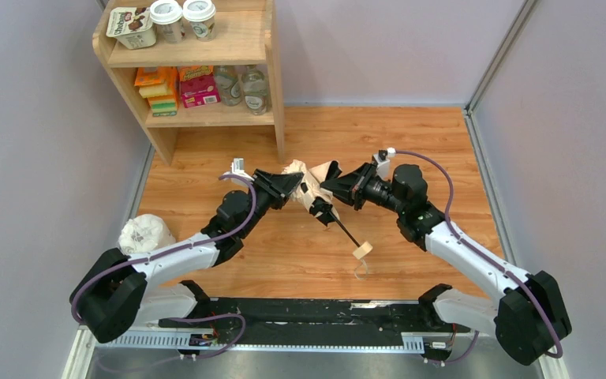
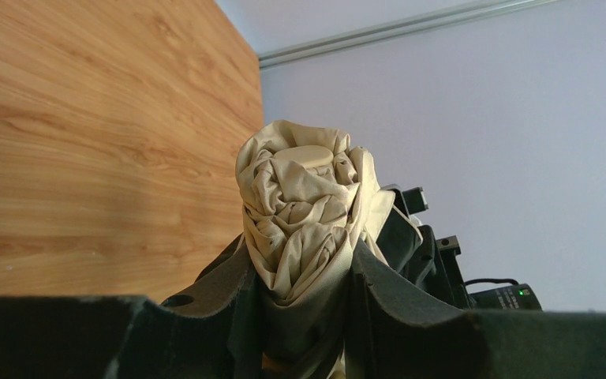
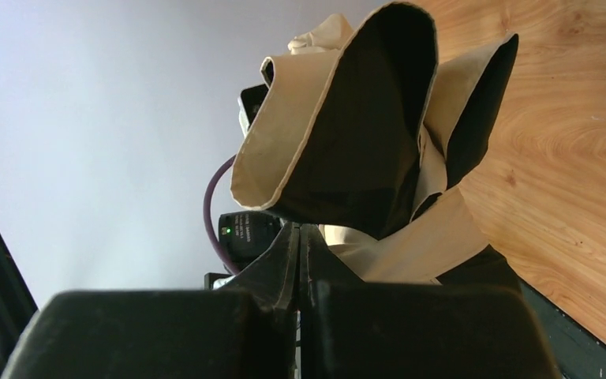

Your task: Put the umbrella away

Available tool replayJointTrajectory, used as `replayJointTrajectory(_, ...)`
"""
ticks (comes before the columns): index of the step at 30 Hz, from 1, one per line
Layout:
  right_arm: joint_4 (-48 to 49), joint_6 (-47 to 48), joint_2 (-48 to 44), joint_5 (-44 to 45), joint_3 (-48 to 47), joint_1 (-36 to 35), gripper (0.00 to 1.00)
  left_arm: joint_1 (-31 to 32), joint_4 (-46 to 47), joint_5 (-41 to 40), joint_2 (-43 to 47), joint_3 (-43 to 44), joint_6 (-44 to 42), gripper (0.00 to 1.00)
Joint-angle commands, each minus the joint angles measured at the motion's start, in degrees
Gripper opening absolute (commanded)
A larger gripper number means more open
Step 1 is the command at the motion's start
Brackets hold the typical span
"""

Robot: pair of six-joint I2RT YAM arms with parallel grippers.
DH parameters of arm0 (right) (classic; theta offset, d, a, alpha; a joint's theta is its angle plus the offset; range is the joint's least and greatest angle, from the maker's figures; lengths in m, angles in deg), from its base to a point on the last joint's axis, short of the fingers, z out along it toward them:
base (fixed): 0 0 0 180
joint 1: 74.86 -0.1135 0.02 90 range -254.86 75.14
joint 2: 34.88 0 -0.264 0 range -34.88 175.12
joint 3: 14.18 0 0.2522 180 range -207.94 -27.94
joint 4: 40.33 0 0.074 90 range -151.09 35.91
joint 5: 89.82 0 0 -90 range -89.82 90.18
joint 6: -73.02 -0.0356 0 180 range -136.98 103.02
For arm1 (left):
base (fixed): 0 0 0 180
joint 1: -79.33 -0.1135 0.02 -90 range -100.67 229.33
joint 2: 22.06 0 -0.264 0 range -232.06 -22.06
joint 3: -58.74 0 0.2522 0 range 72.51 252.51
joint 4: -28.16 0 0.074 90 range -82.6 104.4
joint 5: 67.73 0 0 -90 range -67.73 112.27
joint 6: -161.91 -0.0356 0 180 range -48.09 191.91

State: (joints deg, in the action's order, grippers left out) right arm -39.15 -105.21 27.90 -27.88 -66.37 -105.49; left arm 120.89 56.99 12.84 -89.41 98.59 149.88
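One umbrella (image 1: 308, 183) is held mid-table between two grippers. The left gripper (image 1: 290, 186) clamps its bunched canopy end. The right gripper (image 1: 335, 190) pinches a canopy flap, fingers nearly meeting. The one handle (image 1: 360, 250) points toward the near edge. One shelf (image 1: 276, 95) stands just behind, and bare table (image 1: 426, 142) lies to the right. One white bag (image 1: 146, 234) sits by the left wall.

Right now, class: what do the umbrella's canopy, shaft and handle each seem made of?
The canopy looks like beige matte cloth, shown by its soft crumpled folds. The shaft is thin, black and straight, possibly metal; too small to confirm. The handle is a pale block, apparently bare wood.
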Motion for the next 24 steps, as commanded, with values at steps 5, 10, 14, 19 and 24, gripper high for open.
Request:
replayJointTrajectory(5, 10.18, -0.45, 6.91, -0.86, -2.35, -0.13, 0.00, 0.01, -4.98, -2.70, -2.78, 1.25, -3.97, 0.00)
replayJointTrajectory(10, 9.67, 2.00, 9.81, -0.34, -3.93, -0.48, 0.00, 0.01, -8.49, -3.05, -4.27, 0.72, -4.41, 0.00)
replayJointTrajectory(14, 14.58, 0.07, 13.85, -1.12, -1.91, -0.48, 0.00, 0.01, -7.97, -3.40, -6.47, -0.42, -4.76, 0.00)
replayJointTrajectory(19, 20.37, -0.81, 17.89, -0.60, 1.86, -0.48, 0.00, 0.19, -6.03, -2.87, -10.33, -2.62, -6.96, 0.00)
replayJointTrajectory(24, 24.88, 0.68, 22.55, -0.25, 3.28, -1.09, 0.00, 1.50, -6.02, -7.17, -13.94, -4.38, -11.00, 0.00)
